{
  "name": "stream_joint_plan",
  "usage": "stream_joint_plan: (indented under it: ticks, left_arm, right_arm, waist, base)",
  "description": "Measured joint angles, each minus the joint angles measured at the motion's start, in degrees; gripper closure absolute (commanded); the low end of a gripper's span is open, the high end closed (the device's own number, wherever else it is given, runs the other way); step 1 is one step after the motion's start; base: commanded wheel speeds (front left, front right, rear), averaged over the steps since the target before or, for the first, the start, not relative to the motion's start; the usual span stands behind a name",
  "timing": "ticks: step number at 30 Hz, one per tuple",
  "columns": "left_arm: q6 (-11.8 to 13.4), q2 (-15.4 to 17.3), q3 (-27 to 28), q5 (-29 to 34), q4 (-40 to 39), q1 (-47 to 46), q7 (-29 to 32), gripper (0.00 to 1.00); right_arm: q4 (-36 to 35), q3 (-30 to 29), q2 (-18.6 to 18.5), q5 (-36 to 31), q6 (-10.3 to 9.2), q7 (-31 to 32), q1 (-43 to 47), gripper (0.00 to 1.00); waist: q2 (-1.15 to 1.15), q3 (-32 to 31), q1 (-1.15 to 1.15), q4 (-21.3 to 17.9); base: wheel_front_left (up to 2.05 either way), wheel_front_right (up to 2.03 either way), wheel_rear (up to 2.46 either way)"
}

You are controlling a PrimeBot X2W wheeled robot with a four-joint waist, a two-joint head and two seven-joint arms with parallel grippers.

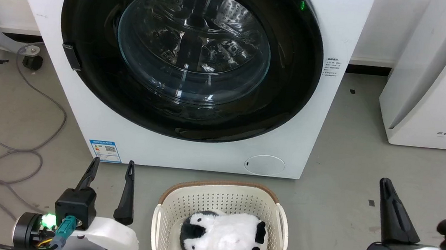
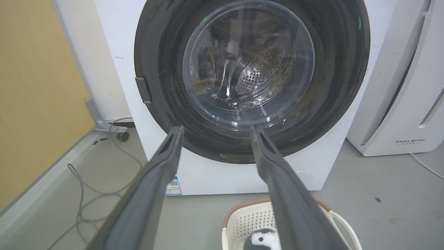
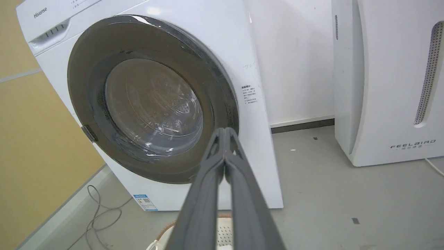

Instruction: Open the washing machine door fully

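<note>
Two grippers, both well short of it: left gripper (image 1: pixel 113 162) has its fingers spread, right gripper (image 3: pixel 224 130) has its fingers pressed together. The washing machine door (image 1: pixel 191 55) sits shut, flush on the washing machine (image 1: pixel 82 118) at the far edge of the floor (image 1: pixel 352 155). I'd hook the little tab (image 1: pixel 71 56) on the door's rim and pull in an arc, not straight back.

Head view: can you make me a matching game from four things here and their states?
1 round glossy black washing machine door
2 left end effector
3 right end effector
4 cream perforated plastic basket

A fingers pressed together
B holds a black-and-white plush toy
C closed on the white washing machine
D fingers spread apart

Pairs: 1-C, 2-D, 3-A, 4-B
</note>
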Motion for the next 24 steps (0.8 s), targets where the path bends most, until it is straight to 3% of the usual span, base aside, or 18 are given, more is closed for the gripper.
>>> stream_joint_plan:
  ticks: [15,24]
  left_arm:
    - [0.8,0.0,-0.6,-0.6,0.2,-0.2,-1.9,0.0]
    - [1.5,0.0,-1.0,-0.9,0.2,-0.5,-3.0,0.0]
  right_arm:
    - [1.3,0.8,0.0,29.8,0.0,-1.0,0.0,1.0]
    - [4.4,-1.8,0.0,42.6,-0.01,2.8,-1.2,1.0]
  waist:
    - [0.0,0.2,0.0,0.1]
    - [0.0,1.1,0.0,0.3]
  base:
    - [0.0,0.0,0.0]
    - [0.0,0.0,0.0]
